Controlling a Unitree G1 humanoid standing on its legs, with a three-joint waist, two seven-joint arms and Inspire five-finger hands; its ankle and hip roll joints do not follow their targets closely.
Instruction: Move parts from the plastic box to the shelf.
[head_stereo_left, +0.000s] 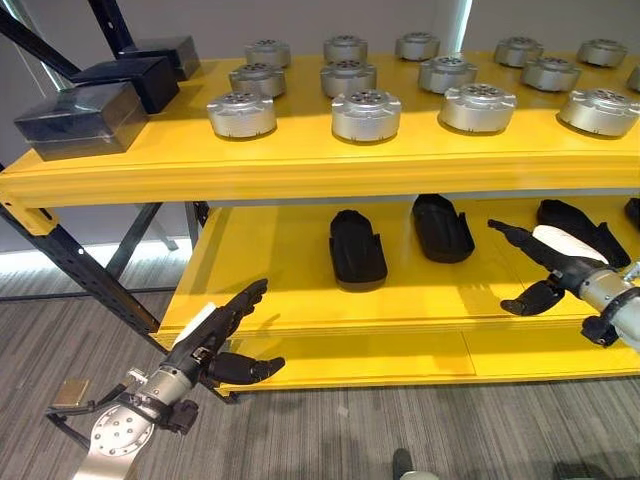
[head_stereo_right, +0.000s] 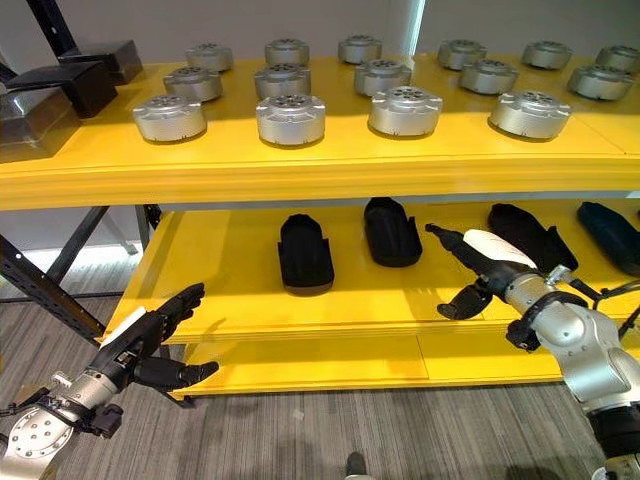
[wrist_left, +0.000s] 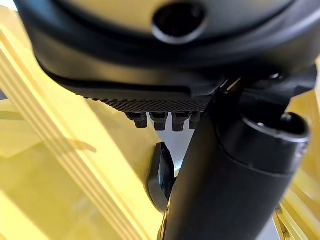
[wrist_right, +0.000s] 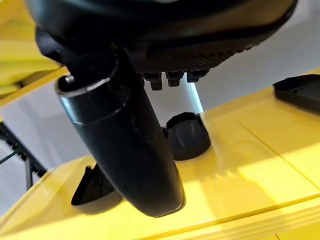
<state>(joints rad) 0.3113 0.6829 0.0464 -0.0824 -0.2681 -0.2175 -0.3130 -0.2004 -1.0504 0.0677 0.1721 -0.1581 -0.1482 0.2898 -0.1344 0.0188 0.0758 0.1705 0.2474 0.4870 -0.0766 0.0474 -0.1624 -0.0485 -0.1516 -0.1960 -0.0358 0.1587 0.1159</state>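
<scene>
Several black elongated parts lie on the lower level of the yellow shelf (head_stereo_left: 300, 300): one (head_stereo_left: 357, 250) in the middle, another (head_stereo_left: 442, 228) right of it, and more (head_stereo_right: 610, 235) at the far right. My right hand (head_stereo_left: 555, 262) hovers open over the lower level's right side, fingers straight and thumb hanging down, with nothing in it. It is just in front of a black part (head_stereo_right: 525, 232). In the right wrist view its thumb (wrist_right: 125, 145) stands before two black parts (wrist_right: 187, 135). My left hand (head_stereo_left: 215, 340) is open and empty by the lower level's front left corner.
Rows of round silver parts (head_stereo_left: 366, 115) cover the upper level (head_stereo_left: 300, 160). Three dark boxes (head_stereo_left: 85, 118) stand at its left end. A dark diagonal brace (head_stereo_left: 70, 265) runs under the shelf at the left. Grey carpet (head_stereo_left: 330, 430) lies in front.
</scene>
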